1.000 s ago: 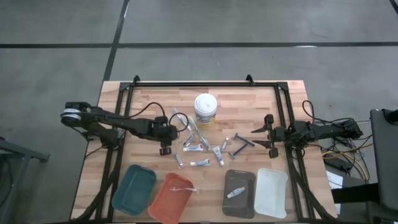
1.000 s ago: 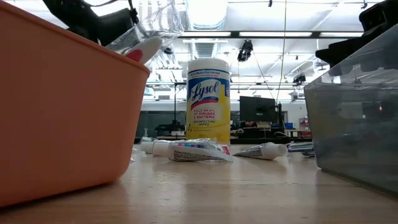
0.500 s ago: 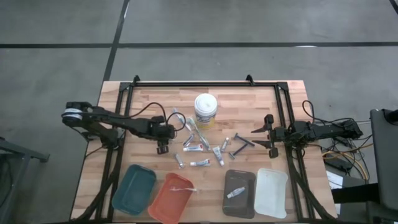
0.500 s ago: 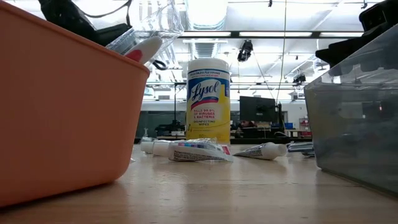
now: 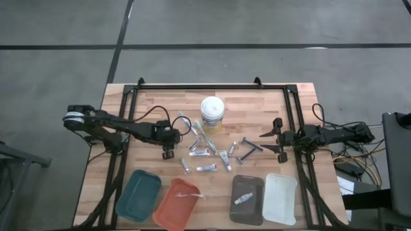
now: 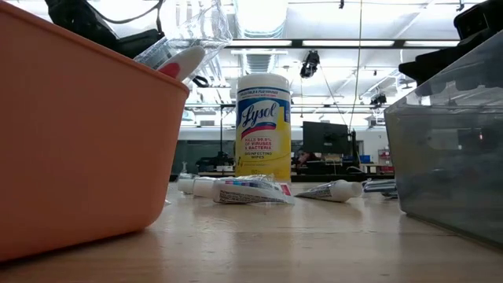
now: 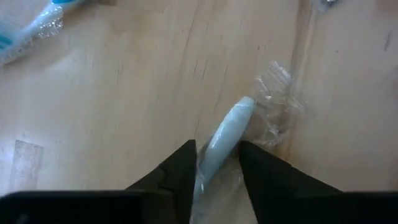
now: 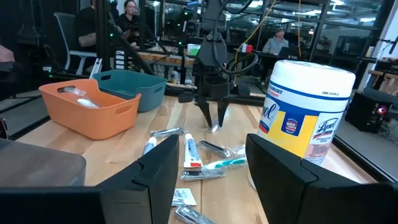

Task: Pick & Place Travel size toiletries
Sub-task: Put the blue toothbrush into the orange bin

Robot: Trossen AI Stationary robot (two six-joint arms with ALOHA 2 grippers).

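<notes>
Wooden table [image 5: 257,102] — left gripper [image 7: 216,163] part-open astride wrapped toothbrush [image 7: 224,137], tub [image 5: 212,113] nearby.

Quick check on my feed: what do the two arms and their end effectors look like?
Both arms are dark, jointed links with black cables looped alongside. The left arm has a pale ring at its base. Each end effector, left and right, has two flat, tapering black fingers; no markings visible.

Left hand [image 7: 216,163] hides the wrapped toothbrush's [image 7: 225,138] lower end
</notes>
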